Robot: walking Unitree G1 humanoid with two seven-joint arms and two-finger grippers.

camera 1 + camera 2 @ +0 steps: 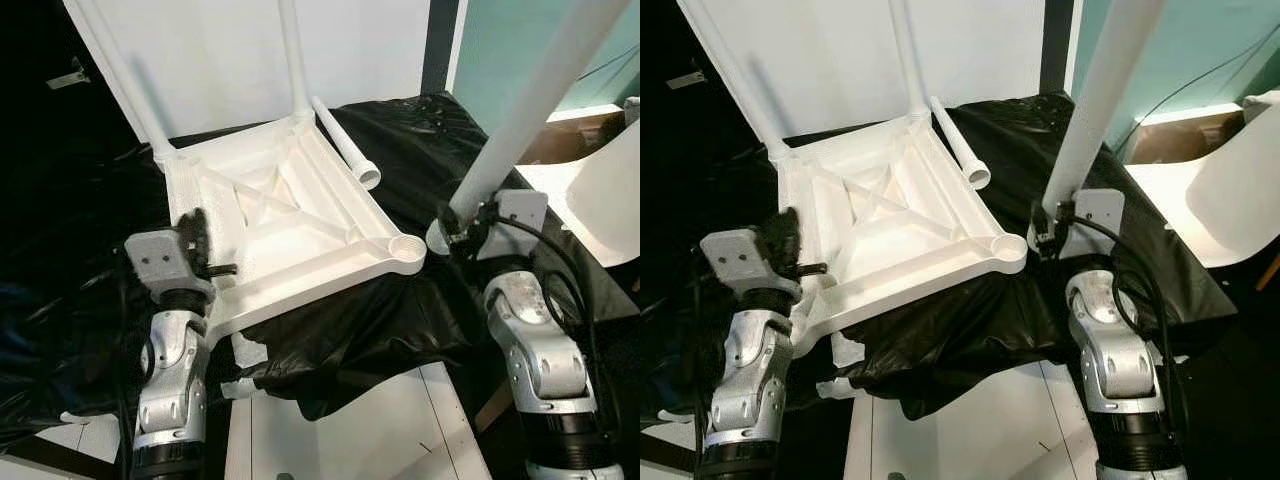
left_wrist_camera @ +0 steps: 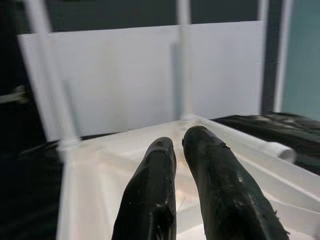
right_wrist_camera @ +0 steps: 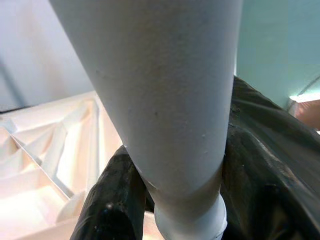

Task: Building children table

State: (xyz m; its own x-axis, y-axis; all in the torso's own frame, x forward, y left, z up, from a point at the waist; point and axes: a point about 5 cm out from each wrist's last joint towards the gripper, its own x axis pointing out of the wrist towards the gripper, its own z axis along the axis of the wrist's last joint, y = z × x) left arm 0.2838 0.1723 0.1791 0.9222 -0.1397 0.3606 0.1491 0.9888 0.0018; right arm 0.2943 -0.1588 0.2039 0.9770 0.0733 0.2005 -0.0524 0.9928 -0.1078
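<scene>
**Third leg poised beside its corner socket**

The white ribbed plastic children's table top (image 1: 290, 225) lies upside down on a black plastic sheet (image 1: 400, 320), two white legs (image 1: 292, 55) already standing at its far corners. The right end effector (image 1: 460, 228) is clenched around a white tapered plastic leg (image 1: 530, 105) near its lower end, held tilted just right of the open round socket (image 1: 406, 247) at the near right corner. The left end effector (image 1: 200, 262), fingers nearly together and grasping nothing, is above the near left rim. A spare white leg (image 1: 345, 145) lies beside the top's far right corner. The leg looks light, stiff and smooth, so likely slippery; gripping low helps aim.
</scene>
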